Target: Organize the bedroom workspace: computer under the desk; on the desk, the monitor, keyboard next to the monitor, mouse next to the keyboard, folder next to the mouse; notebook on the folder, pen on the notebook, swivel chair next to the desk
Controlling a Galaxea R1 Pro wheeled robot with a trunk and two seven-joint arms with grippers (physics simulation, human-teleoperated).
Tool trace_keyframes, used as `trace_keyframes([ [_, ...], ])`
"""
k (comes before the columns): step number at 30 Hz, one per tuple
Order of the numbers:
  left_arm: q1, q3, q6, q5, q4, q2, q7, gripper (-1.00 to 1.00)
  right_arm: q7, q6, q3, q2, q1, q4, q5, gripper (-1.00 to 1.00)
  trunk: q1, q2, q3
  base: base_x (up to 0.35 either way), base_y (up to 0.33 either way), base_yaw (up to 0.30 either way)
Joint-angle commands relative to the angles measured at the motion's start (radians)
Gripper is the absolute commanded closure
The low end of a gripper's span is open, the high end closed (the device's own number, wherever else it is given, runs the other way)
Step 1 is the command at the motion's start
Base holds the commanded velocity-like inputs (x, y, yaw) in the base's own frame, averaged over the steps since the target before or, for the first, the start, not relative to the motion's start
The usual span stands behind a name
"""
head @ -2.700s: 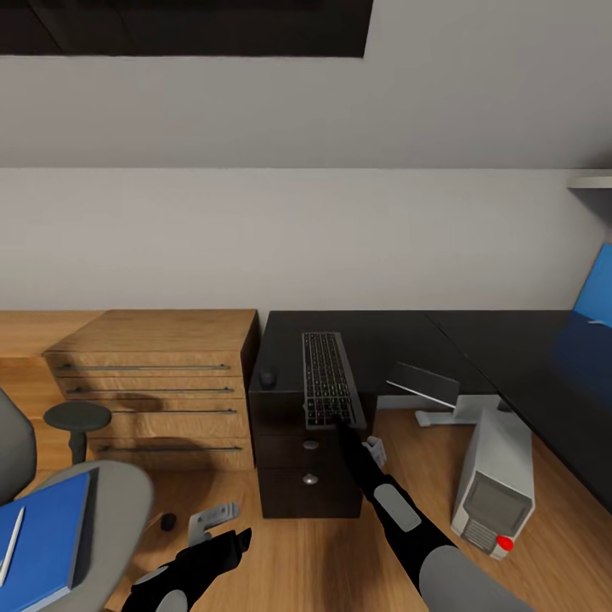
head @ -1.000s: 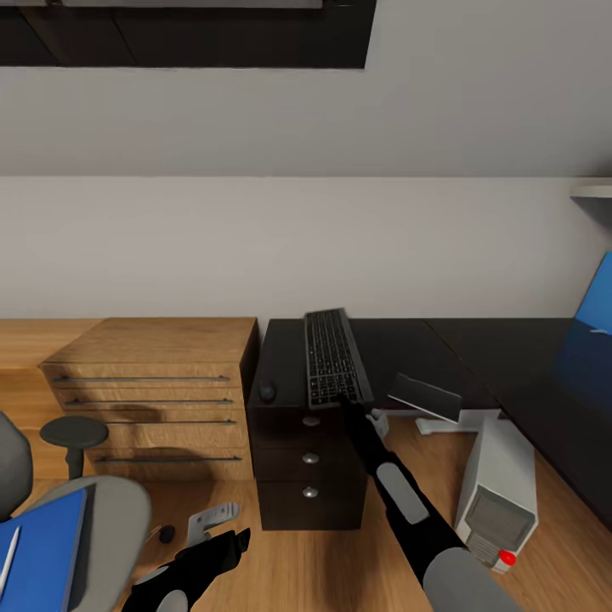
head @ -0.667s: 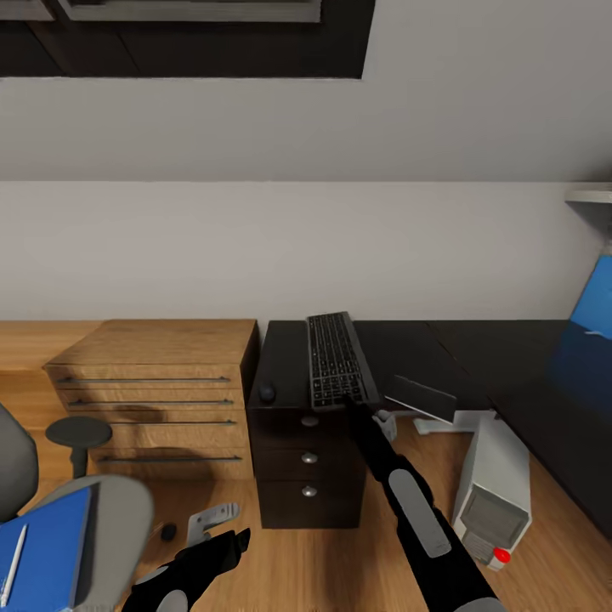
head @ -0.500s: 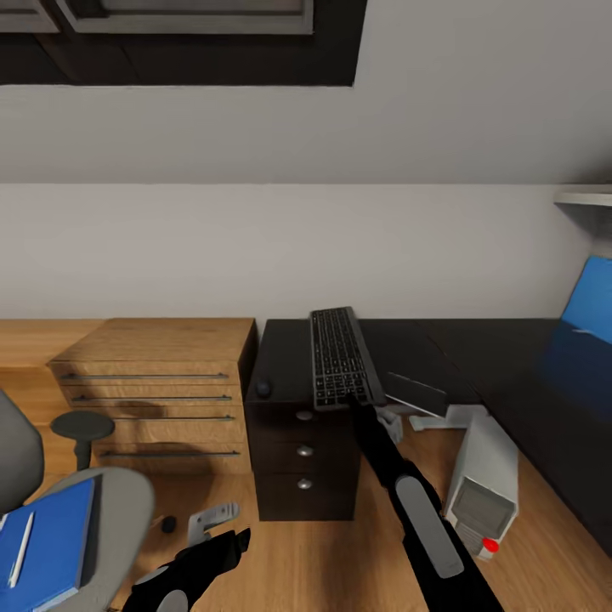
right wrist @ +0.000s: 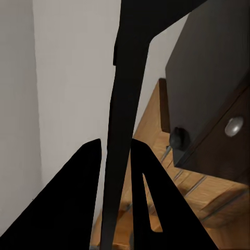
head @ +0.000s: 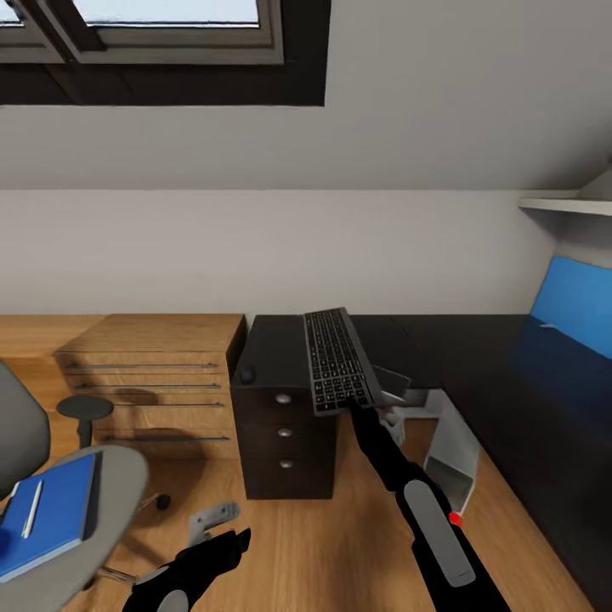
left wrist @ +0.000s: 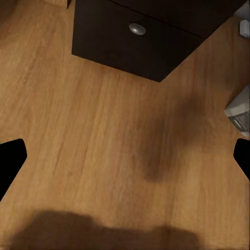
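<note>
Two grippers appear in the head view. Since half a second ago, the camera has swung: a window now fills the upper left and the computer (head: 450, 455) sits nearer centre. The right gripper (head: 350, 406) stays clamped on the keyboard's (head: 338, 359) near edge, holding it tilted over the desk (head: 272, 344); its overhang past the front edge has grown. The mouse (head: 247, 374) rests at the desk's left front corner. The left gripper (head: 231, 542), lower left, hangs spread wide over bare floor. The folder (head: 47, 514) with the pen (head: 31, 509) lies on the swivel chair (head: 115, 493). No writing is legible.
</note>
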Motion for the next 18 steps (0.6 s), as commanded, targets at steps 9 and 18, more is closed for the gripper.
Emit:
trace_keyframes([
  [9,-0.001,-0.003,0.001,0.010,-0.001,0.001,0.010,-1.00,0.004,0.000,-0.004,0.000,0.001,-0.002,-0.035,1.00,-0.035,0.063,0.027,-0.280,-0.232,0.000],
  [18,-0.001,-0.003,0.001,0.011,0.000,0.001,0.009,-1.00,0.001,0.005,-0.080,0.000,0.001,-0.001,-0.035,1.00,-0.070,0.126,0.055,-0.280,-0.233,0.000],
])
